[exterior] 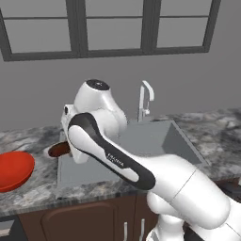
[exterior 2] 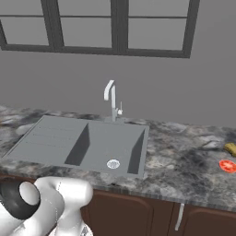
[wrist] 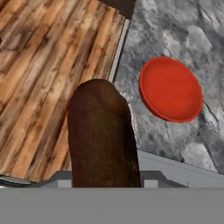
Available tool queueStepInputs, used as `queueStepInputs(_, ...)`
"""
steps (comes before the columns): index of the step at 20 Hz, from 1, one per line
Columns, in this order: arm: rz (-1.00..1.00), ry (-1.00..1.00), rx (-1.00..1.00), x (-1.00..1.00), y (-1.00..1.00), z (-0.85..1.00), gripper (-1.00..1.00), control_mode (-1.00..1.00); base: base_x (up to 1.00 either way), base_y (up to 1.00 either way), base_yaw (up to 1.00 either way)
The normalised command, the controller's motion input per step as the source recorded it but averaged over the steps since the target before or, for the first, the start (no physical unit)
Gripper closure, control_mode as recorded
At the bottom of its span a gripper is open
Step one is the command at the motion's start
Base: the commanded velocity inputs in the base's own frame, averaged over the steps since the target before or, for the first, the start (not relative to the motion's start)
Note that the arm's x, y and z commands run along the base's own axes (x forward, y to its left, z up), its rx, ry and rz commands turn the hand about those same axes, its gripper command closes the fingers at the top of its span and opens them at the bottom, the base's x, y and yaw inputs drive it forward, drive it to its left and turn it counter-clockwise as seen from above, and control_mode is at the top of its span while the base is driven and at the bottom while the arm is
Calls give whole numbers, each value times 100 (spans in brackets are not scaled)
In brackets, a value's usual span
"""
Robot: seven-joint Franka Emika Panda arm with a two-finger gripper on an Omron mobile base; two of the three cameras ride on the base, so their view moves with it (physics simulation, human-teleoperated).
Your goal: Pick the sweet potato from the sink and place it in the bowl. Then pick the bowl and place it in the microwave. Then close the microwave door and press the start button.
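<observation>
The sweet potato (wrist: 104, 135) is pinched in the pincer (exterior: 63, 146), raised above the desk (exterior: 42, 181) just left of the sink (exterior: 136, 146). The bowl (exterior: 14, 169) rests on the desk farther left of the sink, apart from the sweet potato. A faucet (exterior: 146, 99) stands behind the sink.

White glossy arm (exterior: 179, 183), black joint bands, small grey lettering.

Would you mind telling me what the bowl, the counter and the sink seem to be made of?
Bowl: glossy red, perhaps ceramic or plastic, with soft sheen. Counter: grey veined stone, granite-like mottling. Sink: matte grey metal, evenly flat-toned.
</observation>
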Motion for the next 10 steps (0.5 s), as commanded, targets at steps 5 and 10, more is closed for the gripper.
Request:
queueStepInputs(5, 35, 19, -18, 64, 64, -35, 100, -100, 0, 0, 0)
queueStepInputs(10, 9, 4, -23, 16, 82, -16, 100, -100, 0, 0, 0)
